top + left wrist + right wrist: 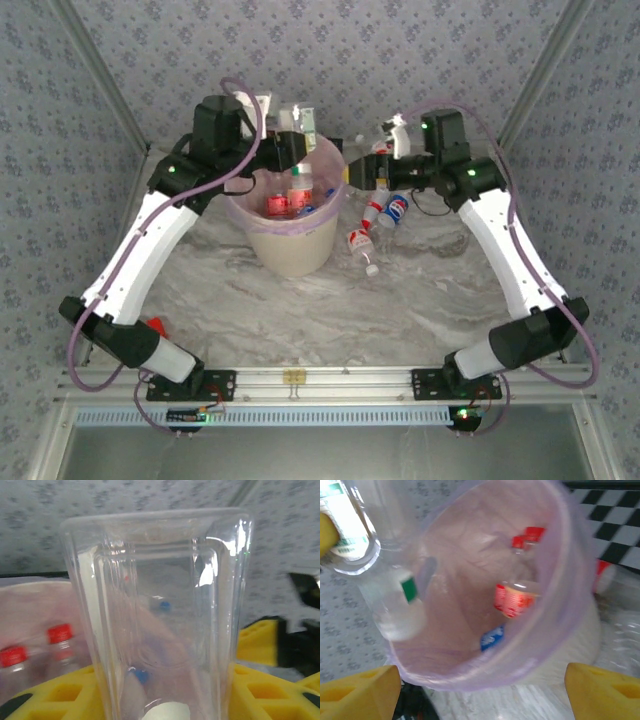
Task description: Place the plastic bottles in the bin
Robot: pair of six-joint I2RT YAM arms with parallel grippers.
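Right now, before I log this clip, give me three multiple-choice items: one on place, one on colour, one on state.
1. Loose bottles on the table lie: A left of the bin; B right of it; C at the near edge.
2. The bin's bag is: A green; B black; C pink.
3. The right end effector is: A open; B shut on a bottle; C shut on the bag.
B: they lie beside the bin's right wall. C: pink liner drapes the rim. A: its yellow fingers stand wide apart.

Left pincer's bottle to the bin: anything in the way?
Nothing clearly. The clear bottle in the left pincer is at the bin's open mouth; a blurred second bottle shows just below it.
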